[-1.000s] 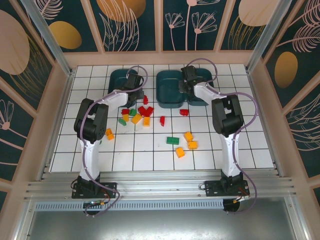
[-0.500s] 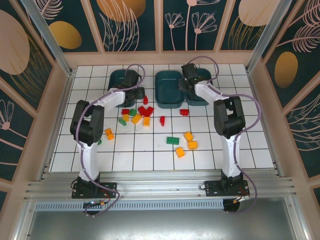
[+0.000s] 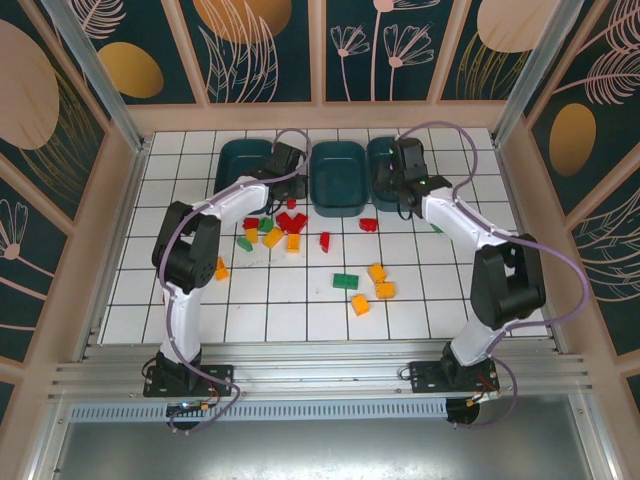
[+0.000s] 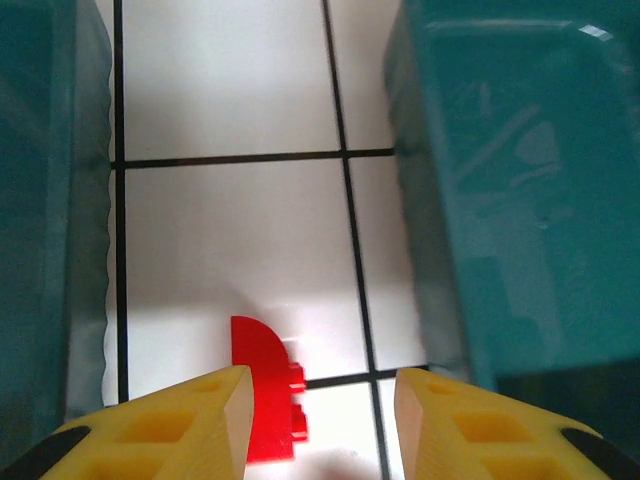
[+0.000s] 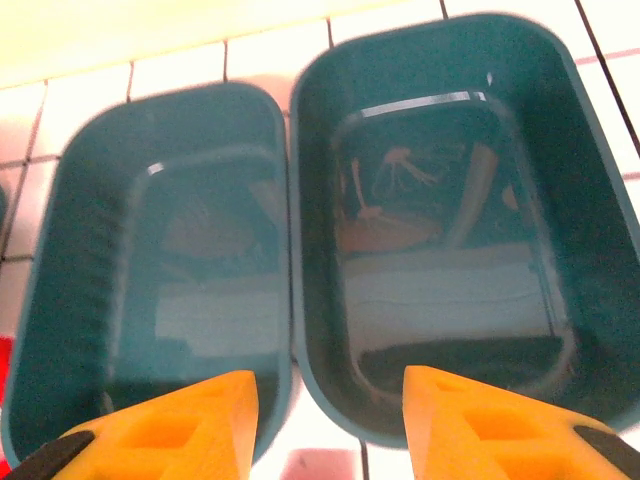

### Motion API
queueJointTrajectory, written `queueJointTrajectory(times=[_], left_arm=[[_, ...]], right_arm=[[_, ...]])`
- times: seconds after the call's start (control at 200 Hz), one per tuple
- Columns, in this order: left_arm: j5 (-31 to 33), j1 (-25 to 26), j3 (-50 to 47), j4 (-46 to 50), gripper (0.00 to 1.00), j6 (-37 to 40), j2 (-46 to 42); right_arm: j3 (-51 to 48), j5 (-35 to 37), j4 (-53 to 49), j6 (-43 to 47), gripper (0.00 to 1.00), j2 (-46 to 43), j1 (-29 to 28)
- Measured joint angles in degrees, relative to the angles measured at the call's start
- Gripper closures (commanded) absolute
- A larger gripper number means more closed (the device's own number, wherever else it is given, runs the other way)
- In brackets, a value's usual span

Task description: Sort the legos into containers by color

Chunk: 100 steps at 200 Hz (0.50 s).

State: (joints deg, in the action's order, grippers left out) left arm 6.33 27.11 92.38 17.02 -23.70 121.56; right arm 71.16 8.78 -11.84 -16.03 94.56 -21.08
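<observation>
**1. Governing relation.** My left gripper (image 3: 284,160) hangs over the bare tile strip between the left container (image 3: 238,160) and the middle container (image 3: 338,180). The nearest of the legos (image 3: 272,237) is a red brick (image 4: 265,385). In the top view it lies at 6 o'clock from that gripper, just inside the gap between the two containers. In the left wrist view it sits at 7 o'clock of the finger gap, partly overlapped by the finger on that side. Its long axis runs 12 to 6. The left arm is clearly the nearer one. I judge that a short retreat toward 6 o'clock, then a descent, would bracket the brick.

**2. Fingers.** The left fingers are parted to a moderate gap with floor visible between them, and they hold and touch nothing. The right gripper (image 5: 330,385) hovers above the right container (image 5: 440,240), its fingers likewise moderately apart and empty.

**3. Remaining work.** The other legos lie scattered on the tiled table (image 3: 180,300), at 6 o'clock of the containers, unsorted.
</observation>
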Motion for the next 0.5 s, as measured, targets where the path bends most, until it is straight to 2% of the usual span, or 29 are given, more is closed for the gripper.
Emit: queueJointTrajectory(times=[0.26,0.5], left_arm=[[1.3,-0.2,0.1,0.2,0.6,-1.4,2.3],[1.4,-0.2,0.1,-0.6,0.62,-1.5,3.7]], right_arm=[[-9.3,-0.2,0.6,-1.1,0.57,-6.6,2.4],[-12.5,-1.2,1.4,-1.6,0.57,-9.4,5.7]])
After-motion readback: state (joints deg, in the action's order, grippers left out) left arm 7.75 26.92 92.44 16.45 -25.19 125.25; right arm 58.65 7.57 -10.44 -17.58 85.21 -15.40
